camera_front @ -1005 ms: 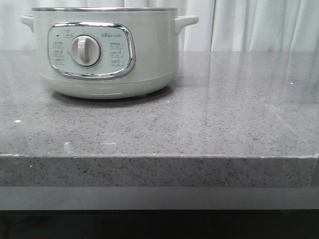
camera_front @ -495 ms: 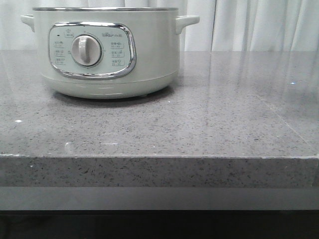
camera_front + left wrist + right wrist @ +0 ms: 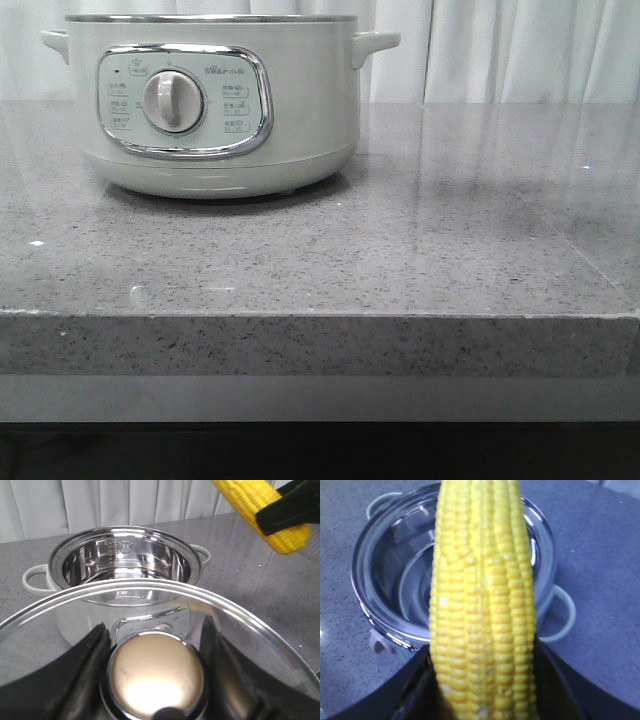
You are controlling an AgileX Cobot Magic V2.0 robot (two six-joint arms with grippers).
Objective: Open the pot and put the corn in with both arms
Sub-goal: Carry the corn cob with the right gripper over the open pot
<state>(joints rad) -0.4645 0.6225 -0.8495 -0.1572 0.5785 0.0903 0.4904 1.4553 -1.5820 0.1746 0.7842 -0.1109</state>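
In the front view the pot's rim is seen edge-on, so its inside cannot be seen, and neither arm shows there. In the left wrist view the lid (image 3: 150, 645) runs off the frame's sides and bottom, and the corn (image 3: 265, 510) is cut at the top. In the right wrist view the corn (image 3: 482, 605) hides much of the blurred pot (image 3: 390, 580), and the right hand (image 3: 482, 700) is mostly covered.

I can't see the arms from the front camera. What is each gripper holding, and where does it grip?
Left gripper clamps the glass lid by its round metal knob. Right gripper holds the yellow corn cob across its body.
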